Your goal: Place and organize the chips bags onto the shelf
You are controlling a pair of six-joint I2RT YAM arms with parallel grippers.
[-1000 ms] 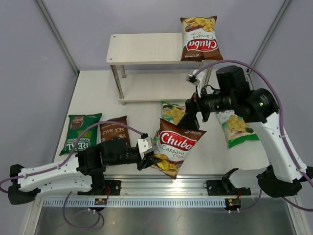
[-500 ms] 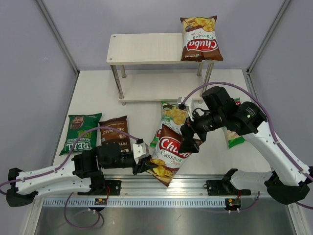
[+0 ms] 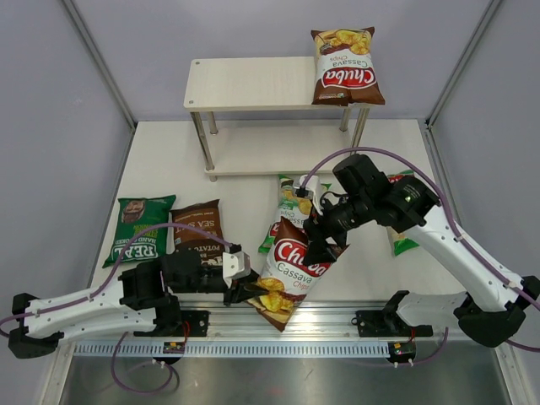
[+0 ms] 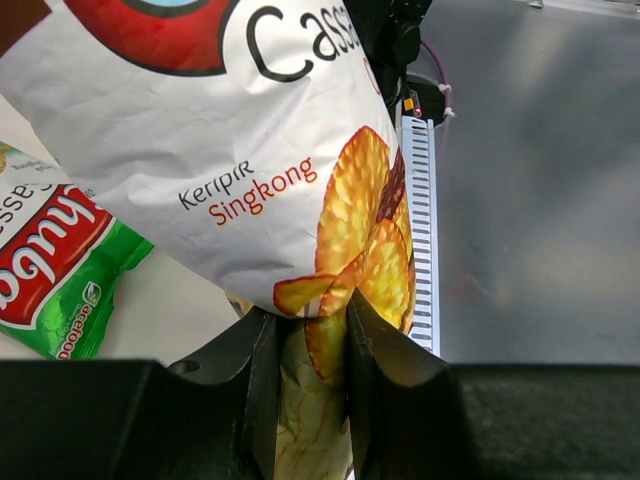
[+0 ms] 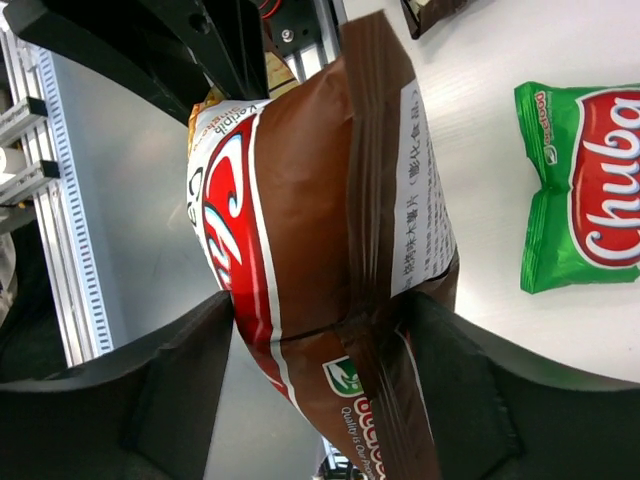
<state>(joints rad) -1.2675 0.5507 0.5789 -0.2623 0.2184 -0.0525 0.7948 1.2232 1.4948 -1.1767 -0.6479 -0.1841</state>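
A brown Chuba chips bag [image 3: 291, 268] hangs tilted over the table's near edge. My left gripper [image 3: 243, 289] is shut on its bottom end, and the fingers pinch the crumpled foil [image 4: 308, 340]. My right gripper [image 3: 325, 240] is open, its jaws wide around the bag's upper part [image 5: 320, 300], one finger close against each face. Another brown Chuba bag [image 3: 344, 67] stands on the right of the shelf [image 3: 245, 83], on its top board. On the table lie a green Chuba bag [image 3: 295, 198], a second green one [image 3: 403, 243] partly under the right arm, the REAL bag [image 3: 139, 228] and the Kettle bag [image 3: 198, 226].
The shelf's lower board [image 3: 270, 150] is bare, and so is the left part of its top board. A metal rail [image 3: 278, 325] with the arm bases runs along the near edge. Grey walls close in both sides. A green Chuba bag [image 5: 590, 190] lies just beside the held bag.
The right arm has come down and toward the near left, and its jaws have begun to narrow around the bag's top. The left arm has drawn the bag toward the near edge.
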